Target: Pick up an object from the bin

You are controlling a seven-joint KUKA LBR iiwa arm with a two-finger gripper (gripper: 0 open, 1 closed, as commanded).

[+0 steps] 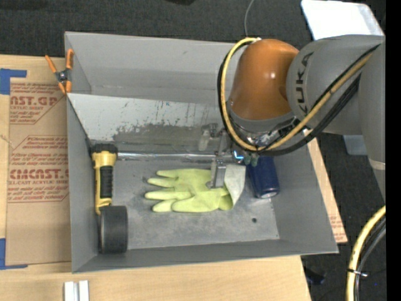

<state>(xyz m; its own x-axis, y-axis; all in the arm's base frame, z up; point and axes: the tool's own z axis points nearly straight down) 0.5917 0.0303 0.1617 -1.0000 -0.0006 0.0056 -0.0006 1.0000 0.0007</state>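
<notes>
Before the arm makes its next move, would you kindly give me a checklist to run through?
1. Gripper above the yellow-green rubber glove, at its cuff end: ok.
2. Glove lying flat, not bunched: ok.
3. Glove actually gripped: cannot tell.
4. Blue can clear of the gripper: cannot tell, it stands very close beside it.
5. Yellow-and-black flashlight and black tape roll out of the way, at the left: ok.

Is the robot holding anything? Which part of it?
Cannot tell. The gripper is down on the yellow-green glove, near its wrist end, but the glove lies flat on the bin floor and no grip shows.
</notes>
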